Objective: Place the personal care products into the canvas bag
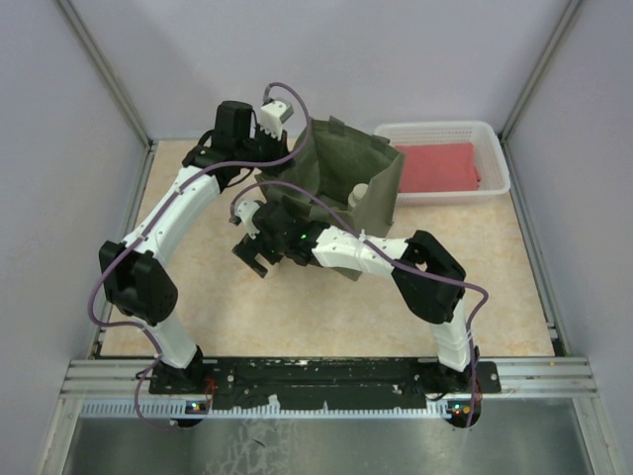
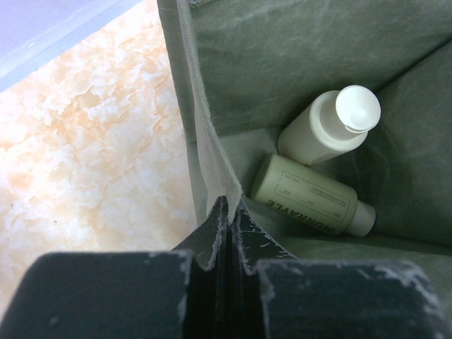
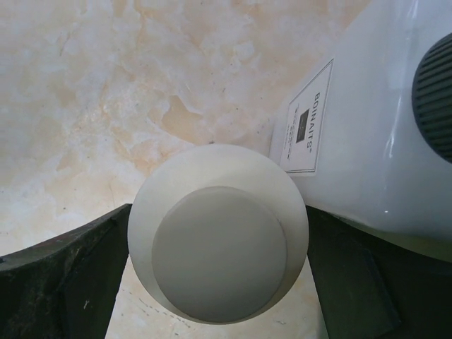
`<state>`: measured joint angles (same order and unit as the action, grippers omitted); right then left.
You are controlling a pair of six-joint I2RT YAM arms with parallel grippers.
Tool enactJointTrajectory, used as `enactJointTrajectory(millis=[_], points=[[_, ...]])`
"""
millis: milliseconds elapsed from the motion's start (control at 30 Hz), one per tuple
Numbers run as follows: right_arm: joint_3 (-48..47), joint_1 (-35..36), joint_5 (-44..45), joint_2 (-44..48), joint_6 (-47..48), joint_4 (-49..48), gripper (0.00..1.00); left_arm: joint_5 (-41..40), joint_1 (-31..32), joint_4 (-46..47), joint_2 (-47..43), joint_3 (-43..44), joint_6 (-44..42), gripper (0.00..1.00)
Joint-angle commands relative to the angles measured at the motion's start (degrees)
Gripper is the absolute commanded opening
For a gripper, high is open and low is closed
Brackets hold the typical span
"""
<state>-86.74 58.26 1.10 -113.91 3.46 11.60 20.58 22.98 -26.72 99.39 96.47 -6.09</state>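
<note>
White bottle (image 2: 328, 127) and pale bottle (image 2: 304, 194) lie inside the bag (image 1: 341, 163), upper centre of the top view. The left gripper's (image 2: 227, 212) jaws pinch its rim. The right gripper's (image 1: 249, 255) jaws stand wide around a grey-capped cream bottle (image 3: 219, 233) on the tabletop (image 3: 106, 106), with a dark-capped bottle (image 3: 353, 141) just beside it.

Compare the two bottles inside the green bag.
The cream bottle leans with its cap up; the yellowish bottle lies on its side. The cream bottle has a wide round cap and shows no label; the yellowish bottle has a narrower cap and printed text. Both are small, pale and inside the canvas bag.
</note>
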Motion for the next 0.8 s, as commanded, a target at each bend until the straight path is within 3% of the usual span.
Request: enactJointTrajectory(millis=[0,133,233,367,533,667,767], points=[[-2.1,-0.5,-2.0,-0.8,0.0,-5.8,0.99,0.8,-0.2,-0.5,-0.9,-0.9,-0.5,0.00],[-2.0,-0.4,-1.7,-1.0,0.0,-6.8,0.99,0.7,-0.2,-0.5,-0.8,-0.9,-0.6,0.00],[-1.7,-0.4,-2.3,-1.0,-0.2,-7.2,0.91,0.8,-0.3,-0.5,-0.7,-1.0,-0.5,0.00],[-1.3,-0.3,-3.2,-1.1,-0.3,-6.7,0.70,0.8,-0.3,-0.4,-0.8,-1.2,-0.5,0.00],[-1.1,0.1,-3.0,-0.1,-1.3,-3.9,0.26,0.9,-0.4,-0.4,-0.8,-1.3,-0.5,0.00],[1.0,1.4,-0.5,3.1,-2.0,-1.0,0.17,1.0,-0.5,-0.3,-0.7,-1.4,-0.6,0.00],[2.2,3.5,7.0,7.3,-2.5,4.8,0.06,1.1,-0.6,-0.4,-0.6,-1.6,-0.7,0.00]])
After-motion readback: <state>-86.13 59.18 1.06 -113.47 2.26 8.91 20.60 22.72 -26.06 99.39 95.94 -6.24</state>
